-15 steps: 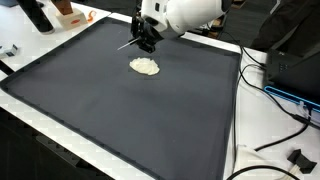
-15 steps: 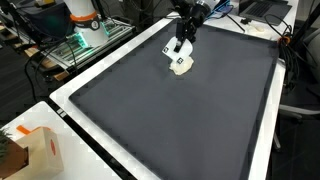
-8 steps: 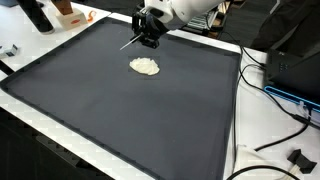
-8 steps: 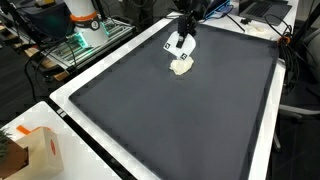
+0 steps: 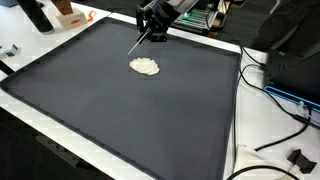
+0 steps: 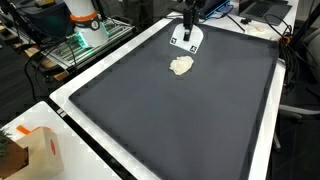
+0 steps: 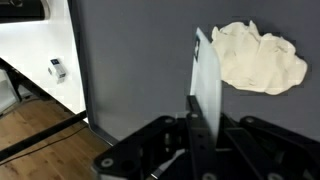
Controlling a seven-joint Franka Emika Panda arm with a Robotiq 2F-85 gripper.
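Observation:
A cream, lumpy blob like dough (image 5: 145, 66) lies on a large black mat (image 5: 150, 115) toward its far side; it also shows in the other exterior view (image 6: 181, 65) and in the wrist view (image 7: 258, 58). My gripper (image 5: 152, 28) hangs above and behind the blob, clear of it. It is shut on a thin flat white blade (image 7: 207, 80), which points down toward the mat. The blade looks like a thin stick edge-on (image 5: 135, 44) and like a white card with dark marks face-on (image 6: 186, 39). The blade's tip is off the mat, beside the blob.
The mat lies on a white table (image 7: 40, 60). An orange and white box (image 6: 40, 150) stands at one corner. A dark bottle (image 5: 37, 14) stands beyond the mat. Cables (image 5: 280, 100) run along one side, and equipment with green lights (image 6: 85, 35) stands nearby.
My gripper has risen and drawn back from the blob toward the mat's far edge, carrying the white blade. The blob has not moved.

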